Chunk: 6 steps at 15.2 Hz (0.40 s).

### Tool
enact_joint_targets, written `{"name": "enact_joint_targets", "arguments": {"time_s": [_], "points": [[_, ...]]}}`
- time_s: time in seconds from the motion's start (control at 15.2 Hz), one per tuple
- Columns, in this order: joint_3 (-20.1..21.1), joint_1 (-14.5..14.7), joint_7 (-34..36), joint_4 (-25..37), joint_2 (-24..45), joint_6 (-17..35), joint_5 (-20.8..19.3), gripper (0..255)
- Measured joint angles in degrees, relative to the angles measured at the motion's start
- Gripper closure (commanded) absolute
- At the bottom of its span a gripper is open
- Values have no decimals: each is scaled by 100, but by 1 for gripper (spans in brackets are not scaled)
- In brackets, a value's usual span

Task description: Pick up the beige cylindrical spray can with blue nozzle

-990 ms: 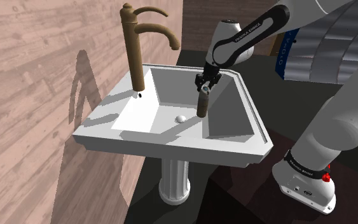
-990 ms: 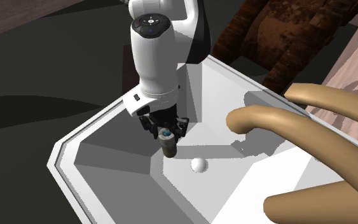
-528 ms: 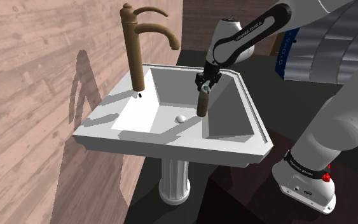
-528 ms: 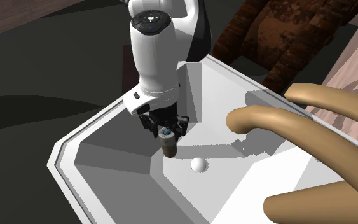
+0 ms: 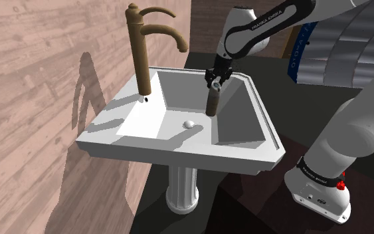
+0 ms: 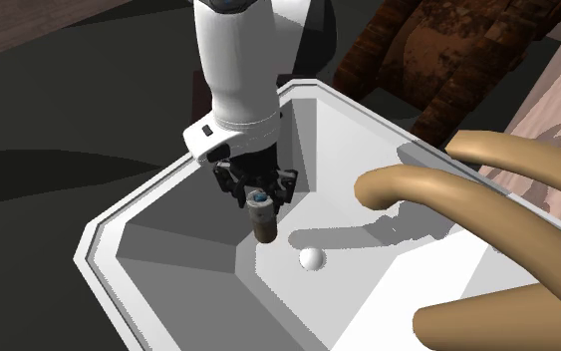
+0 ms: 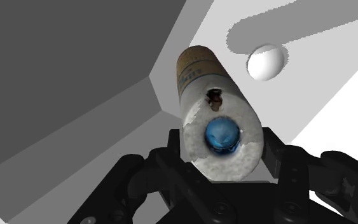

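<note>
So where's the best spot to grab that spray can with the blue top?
Near its top end, just below the blue nozzle, coming straight down from above. The spray can is upright, and its round, straight sides suit a two-sided pinch, while the sink has sloping walls that would likely crowd a sideways approach. The gripper clasps it just that way.

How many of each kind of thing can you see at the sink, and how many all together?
white pedestal sink: 1
tall brown faucet with a curved spout: 1
beige-brown cylindrical spray can with blue nozzle: 1
small white round drain knob: 1
Total: 4
</note>
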Motion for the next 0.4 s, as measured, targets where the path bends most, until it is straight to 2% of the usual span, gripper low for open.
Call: {"name": "enact_joint_targets", "arguments": {"time_s": [0.4], "points": [[1,-2,8,236,-205,-441,-8,255]]}}
